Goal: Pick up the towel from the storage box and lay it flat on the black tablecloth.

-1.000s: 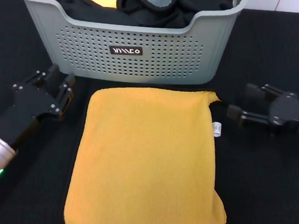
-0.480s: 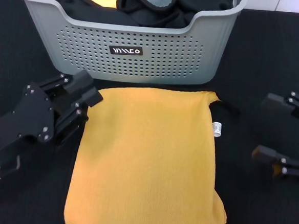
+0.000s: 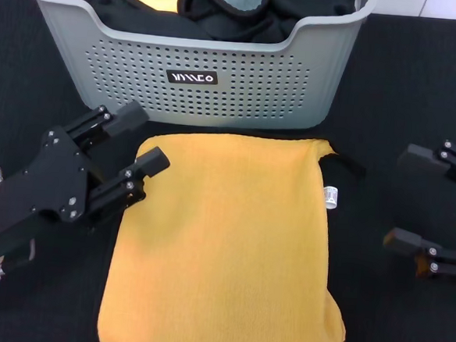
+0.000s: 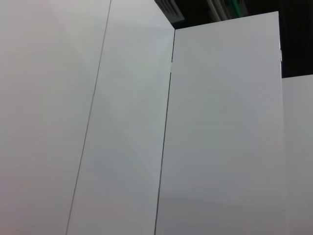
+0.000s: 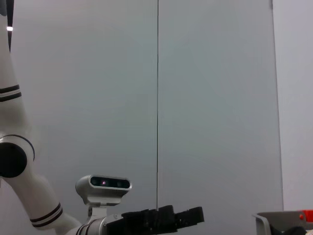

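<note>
The towel (image 3: 223, 241) lay flat, yellow-orange side up, on the black tablecloth (image 3: 421, 98), just in front of the storage box (image 3: 196, 67). Its small white tag (image 3: 330, 196) showed at the right edge. The left tool (image 3: 141, 144) hung at the towel's upper left corner, its 2 fingers spread and gripping nothing. The right tool (image 3: 414, 201) sat apart from the towel's right side, also released. Black cloths (image 3: 223, 10) filled the box.
</note>
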`<state>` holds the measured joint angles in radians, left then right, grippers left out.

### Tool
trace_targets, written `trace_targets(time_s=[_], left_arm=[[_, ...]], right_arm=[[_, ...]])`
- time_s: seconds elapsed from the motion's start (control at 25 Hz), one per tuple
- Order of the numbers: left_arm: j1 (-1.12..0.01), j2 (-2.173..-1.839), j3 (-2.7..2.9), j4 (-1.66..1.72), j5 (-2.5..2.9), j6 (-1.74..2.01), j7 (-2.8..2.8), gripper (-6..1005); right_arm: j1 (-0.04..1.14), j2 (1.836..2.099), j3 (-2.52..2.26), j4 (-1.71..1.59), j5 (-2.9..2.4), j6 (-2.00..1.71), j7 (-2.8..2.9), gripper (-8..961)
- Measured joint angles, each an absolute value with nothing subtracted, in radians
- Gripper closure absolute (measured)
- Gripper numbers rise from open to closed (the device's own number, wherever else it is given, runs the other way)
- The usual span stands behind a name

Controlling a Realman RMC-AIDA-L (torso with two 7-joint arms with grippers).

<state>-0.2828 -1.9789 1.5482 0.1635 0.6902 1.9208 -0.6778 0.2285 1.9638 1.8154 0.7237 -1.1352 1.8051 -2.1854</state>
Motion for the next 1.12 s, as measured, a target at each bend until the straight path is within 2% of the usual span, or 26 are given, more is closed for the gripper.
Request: trace_targets(time_s=[0.24,0.44,1.12], left_arm=[[-0.287,-1.974,1.549,0.165,0.699,1.933,-0.706,383],[-0.287,-1.974,1.547,0.165,0.699,1.934,-0.708,286],[-0.283,-1.978,1.545,0.164,0.693,1.930,-0.704,295]], right_arm=[[0.239,1.964,1.815,0.718,-1.135,1.807,-2.189,93],[0.240,1.970,1.821,0.715,-1.134,1.807,-2.190,93],[0.230,1.984,1.817,0.711,-1.134,1.805,-2.191,93]])
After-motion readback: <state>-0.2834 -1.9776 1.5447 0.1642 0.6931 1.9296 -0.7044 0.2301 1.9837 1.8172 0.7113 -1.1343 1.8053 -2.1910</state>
